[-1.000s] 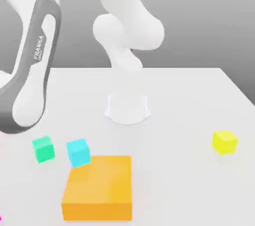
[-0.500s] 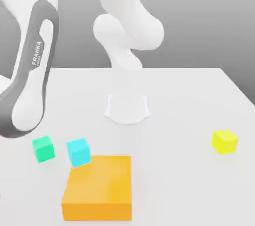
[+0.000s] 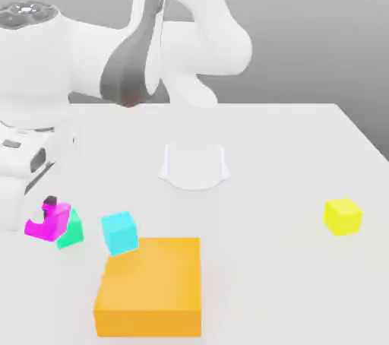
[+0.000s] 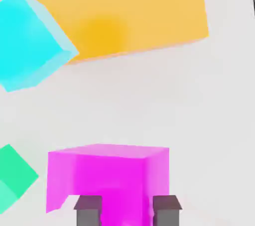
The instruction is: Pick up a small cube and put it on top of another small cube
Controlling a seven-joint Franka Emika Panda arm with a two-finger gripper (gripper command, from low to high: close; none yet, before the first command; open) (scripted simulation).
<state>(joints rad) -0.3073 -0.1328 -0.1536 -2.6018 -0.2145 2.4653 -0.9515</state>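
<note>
The magenta cube (image 3: 45,224) (image 4: 107,180) is held in my gripper (image 3: 48,210) (image 4: 127,210), whose dark fingers (image 4: 88,210) are shut on it. It hangs at the exterior view's left, just in front of and partly covering the mint-green cube (image 3: 72,234) (image 4: 12,177), which rests on the white table (image 3: 273,184). The green cube sits beside the magenta one, not directly under it.
A cyan cube (image 3: 119,232) (image 4: 27,41) stands close to the green cube, touching the corner of a flat orange block (image 3: 150,286) (image 4: 114,8). A yellow cube (image 3: 342,215) sits at the exterior view's right. The arm's white base (image 3: 194,165) stands at the table's middle.
The arm has swung round, bringing the hand and the magenta cube into sight from the exterior view's left edge, over to the mint-green cube. The other blocks have not moved.
</note>
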